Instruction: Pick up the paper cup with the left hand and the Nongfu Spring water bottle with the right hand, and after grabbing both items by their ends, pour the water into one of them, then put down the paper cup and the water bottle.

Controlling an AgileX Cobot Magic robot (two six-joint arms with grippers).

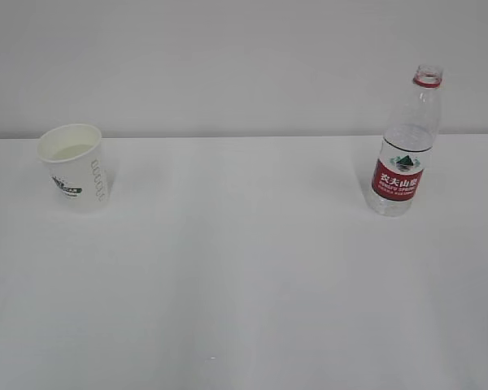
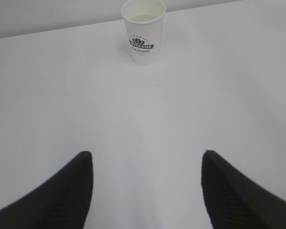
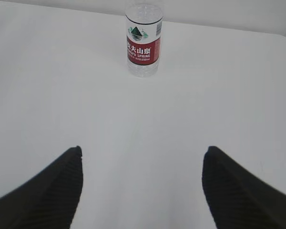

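The white tabletop (image 1: pixel 244 268) stretches wide under me, its far edge meeting a pale wall (image 1: pixel 228 57).

My left hand (image 2: pixel 145 164) hangs above the near part of the tabletop, its two black pointed fingers (image 2: pixel 62 195) spread wide with only bare surface between them; it pinches nothing. My right hand (image 3: pixel 142 160) hangs the same way on its own side, its fingers (image 3: pixel 238 191) standing wide apart and empty. Neither hand shows in the exterior view.

The Nongfu Spring water bottle (image 1: pixel 405 146) stands upright near the far edge of the tabletop, toward the far right corner. It is clear and ridged, with a red label carrying white characters and a green mountain mark, a red ring at the neck and no cap on its mouth. From my right wrist I see it (image 3: pixel 143 40) straight ahead, well apart from my fingertips. I cannot tell how much liquid it holds.

The paper cup (image 1: pixel 73 166) stands upright near the far edge too, toward the far left corner, well apart from the bottle. It is white, with dark lettering running down its side and a small green-and-black logo facing me. From my left wrist it (image 2: pixel 143 31) sits ahead and well clear of my fingers. Its inside is pale cream; I cannot tell whether anything lies at the bottom.
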